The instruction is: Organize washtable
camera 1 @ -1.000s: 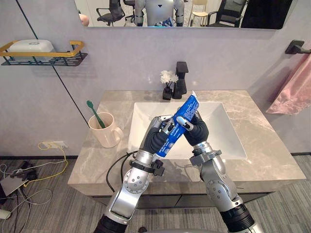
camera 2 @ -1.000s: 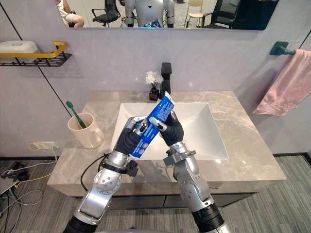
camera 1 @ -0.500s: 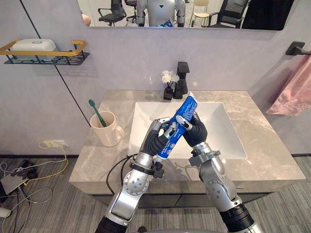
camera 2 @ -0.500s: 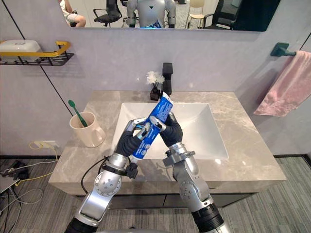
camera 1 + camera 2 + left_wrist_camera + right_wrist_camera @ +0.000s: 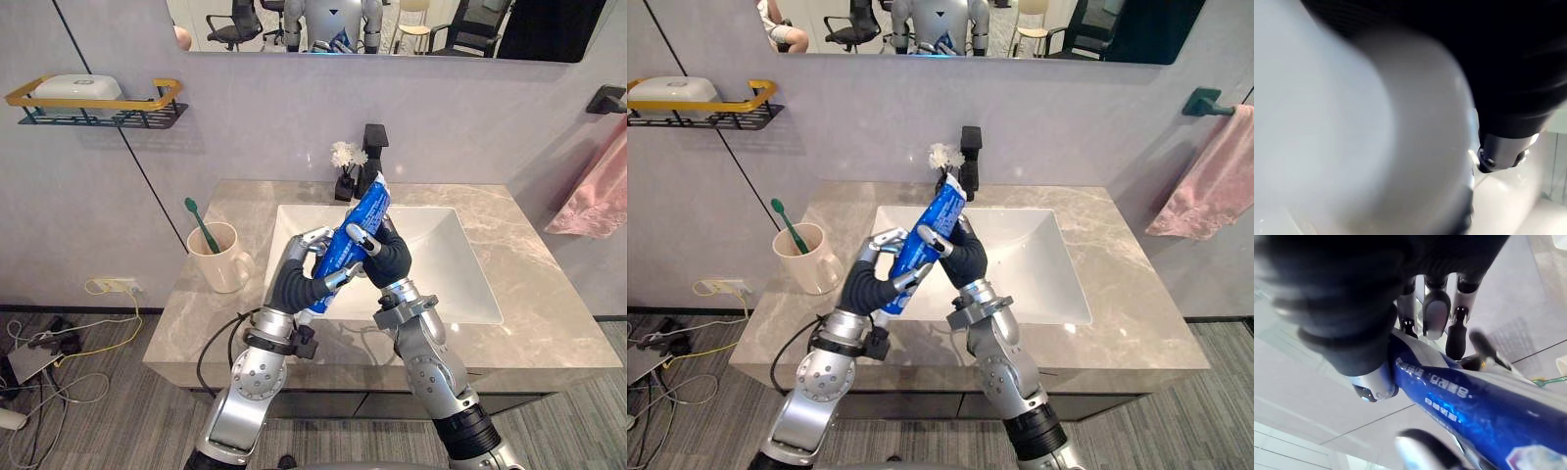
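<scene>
Gripping a blue toothpaste tube (image 5: pixel 353 230), the right arm holds it tilted above the front-left part of the white sink (image 5: pixel 446 269). The left robot hand (image 5: pixel 292 286) has its fingers spread open beside the tube's lower end. The right robot hand (image 5: pixel 389 260) is clamped on its middle. The tube's upper end points toward the black faucet (image 5: pixel 374 142). A cream mug (image 5: pixel 217 262) with a green toothbrush (image 5: pixel 202 223) stands on the marble surface (image 5: pixel 534 294), left of the sink.

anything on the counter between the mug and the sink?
Nothing: the left eye view shows bare counter between mug and sink. The right hand holds the toothpaste tube over the sink.
</scene>
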